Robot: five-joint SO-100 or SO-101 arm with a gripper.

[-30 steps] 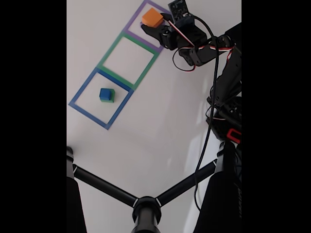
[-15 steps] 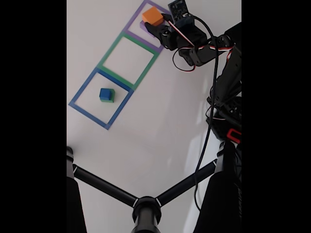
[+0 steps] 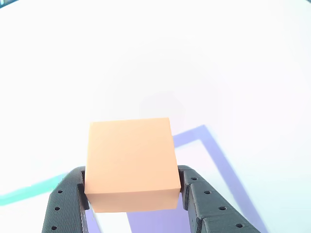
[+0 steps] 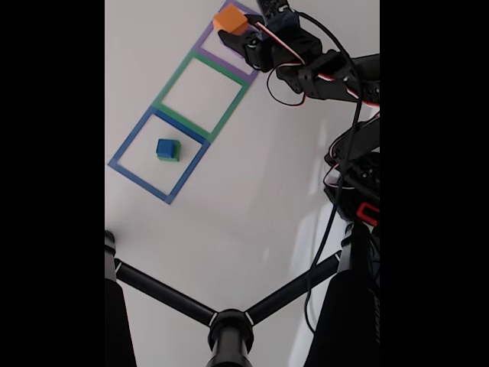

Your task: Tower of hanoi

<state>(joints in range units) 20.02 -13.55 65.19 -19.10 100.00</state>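
Counter: white, glossy, carrying three taped squares in a row. Taking the purple square as landmark, the green square adjoins it and the blue square lies beyond that. Arm reaches in over the purple square.

Orange cube is held above the purple square, clear of the counter. Gripper is closed on it, the two fingers pressing opposite side faces near its lower edge.

Small blue block sits inside the blue square on something green, well apart from the purple square.

Assessment: the cube appears rigid, light and smooth-faced, likely a plastic print. Flat parallel sides suit a pinch across the middle; the present low grip could let it tip or slip.
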